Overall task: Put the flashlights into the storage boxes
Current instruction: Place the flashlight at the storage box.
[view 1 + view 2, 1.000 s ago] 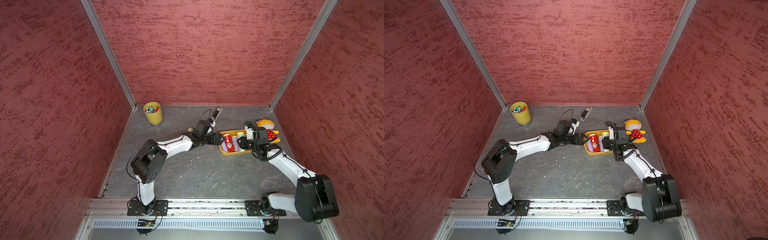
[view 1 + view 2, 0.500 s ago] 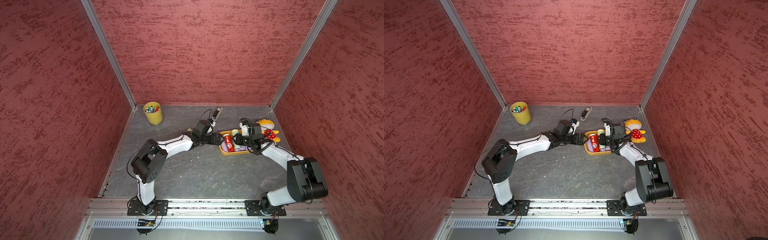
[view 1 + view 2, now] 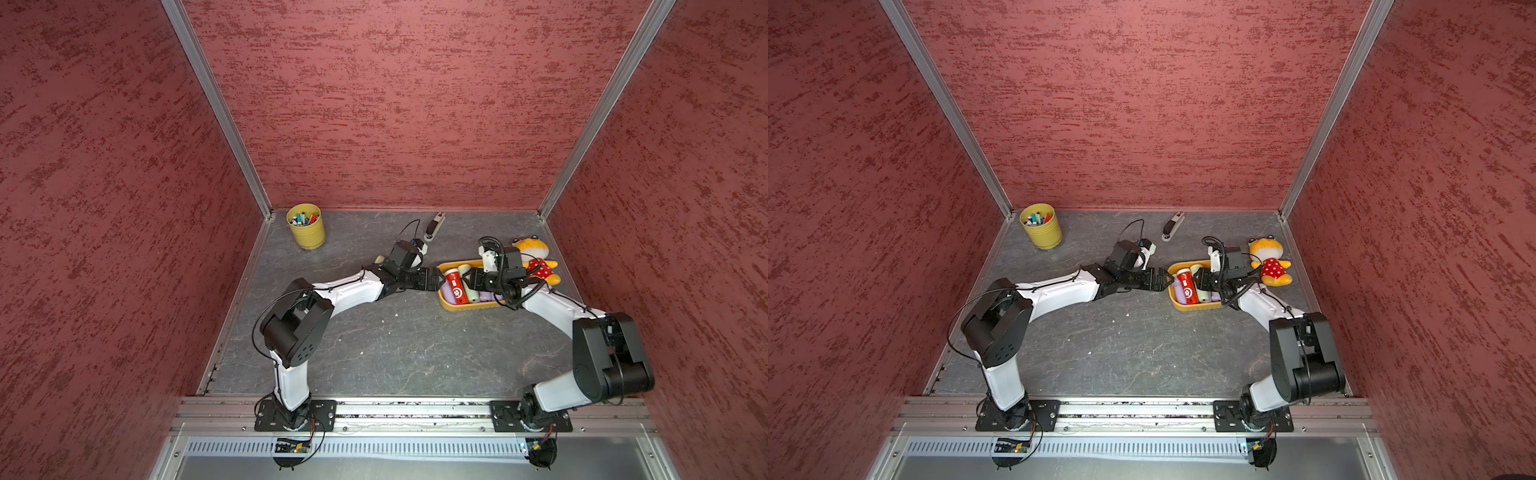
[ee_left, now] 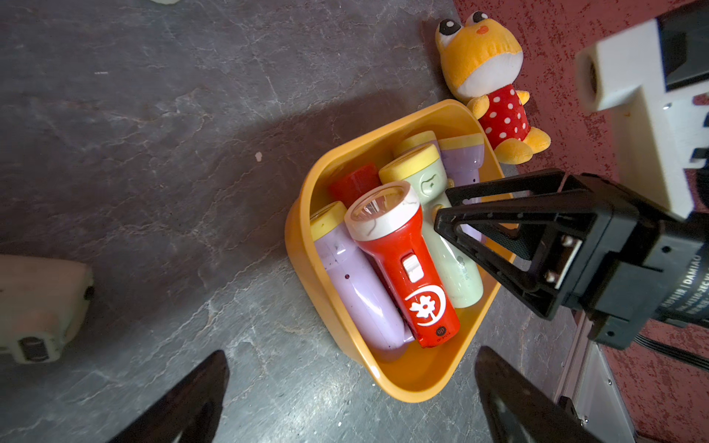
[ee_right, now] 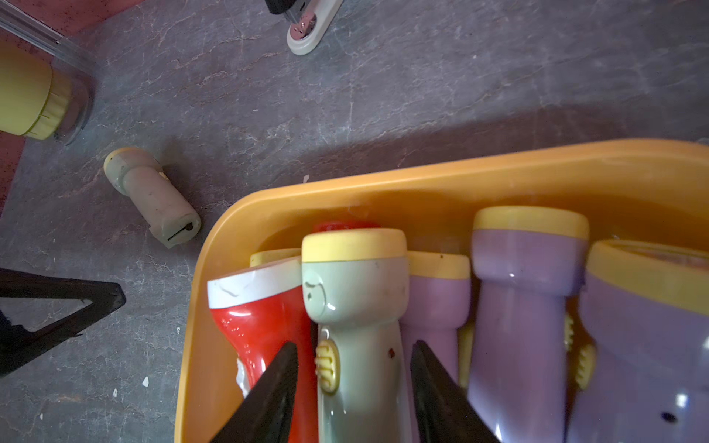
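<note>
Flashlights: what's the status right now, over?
Left pincer wide open at the end of the tub. Right pincer parted around a pale green flashlight lying in the tub. One pale flashlight lies out on the table, close beside the left arm.

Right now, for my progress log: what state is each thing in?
Tub: upright, crowded with flashlights.
Red flashlight: lying on top in the tub.
Green flashlight: lying in the tub beside the red one.
Loose flashlight: lying on the table, outside the tub.
Left claw: wide open, empty.
Right claw: partly open, straddling the green flashlight.
Pen cup: upright, holding pens.
Stapler: lying on the table.
Plush toy: lying beside the tub.
</note>
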Controlling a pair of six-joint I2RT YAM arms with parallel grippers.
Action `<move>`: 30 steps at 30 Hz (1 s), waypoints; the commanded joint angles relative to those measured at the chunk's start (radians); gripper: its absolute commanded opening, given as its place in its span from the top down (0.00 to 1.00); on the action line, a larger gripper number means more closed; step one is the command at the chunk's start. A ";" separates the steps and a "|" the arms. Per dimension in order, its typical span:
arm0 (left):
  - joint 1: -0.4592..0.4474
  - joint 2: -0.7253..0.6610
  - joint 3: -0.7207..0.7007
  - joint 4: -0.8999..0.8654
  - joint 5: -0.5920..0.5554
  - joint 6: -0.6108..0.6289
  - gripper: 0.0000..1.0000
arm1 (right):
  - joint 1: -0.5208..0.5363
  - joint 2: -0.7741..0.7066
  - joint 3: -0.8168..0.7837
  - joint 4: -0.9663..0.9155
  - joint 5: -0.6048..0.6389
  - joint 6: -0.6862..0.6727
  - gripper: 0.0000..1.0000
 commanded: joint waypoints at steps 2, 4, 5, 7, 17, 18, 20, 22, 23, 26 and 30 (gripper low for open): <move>0.010 -0.033 -0.015 0.007 -0.011 0.011 0.00 | 0.000 -0.007 0.038 -0.022 0.000 0.013 0.52; 0.013 -0.034 -0.015 0.007 -0.011 0.010 0.00 | -0.001 -0.020 0.041 -0.027 0.001 0.015 0.51; 0.014 -0.034 -0.017 0.008 -0.011 0.010 0.00 | -0.001 -0.028 0.043 -0.029 0.005 0.015 0.50; 0.017 -0.034 -0.017 0.009 -0.009 0.011 0.00 | -0.002 -0.044 0.043 -0.033 0.014 0.016 0.49; 0.034 -0.044 -0.037 0.027 -0.010 0.005 0.00 | 0.030 -0.141 0.047 -0.040 0.039 0.005 0.47; 0.040 -0.051 -0.046 0.031 -0.011 0.004 0.00 | 0.037 -0.145 0.056 -0.042 0.042 0.003 0.47; 0.052 -0.073 -0.071 0.038 -0.021 -0.008 0.00 | 0.057 -0.145 0.078 -0.055 0.055 0.000 0.46; 0.070 -0.099 -0.111 0.061 -0.022 -0.013 0.00 | 0.082 -0.135 0.109 -0.082 0.075 -0.003 0.46; 0.079 -0.112 -0.129 0.068 -0.024 -0.016 0.00 | 0.097 -0.128 0.128 -0.097 0.085 -0.008 0.45; 0.116 -0.135 -0.164 0.072 -0.024 -0.010 0.00 | 0.149 -0.104 0.186 -0.139 0.127 -0.030 0.45; 0.163 -0.169 -0.201 0.062 -0.021 -0.009 0.00 | 0.212 -0.058 0.255 -0.148 0.160 -0.052 0.44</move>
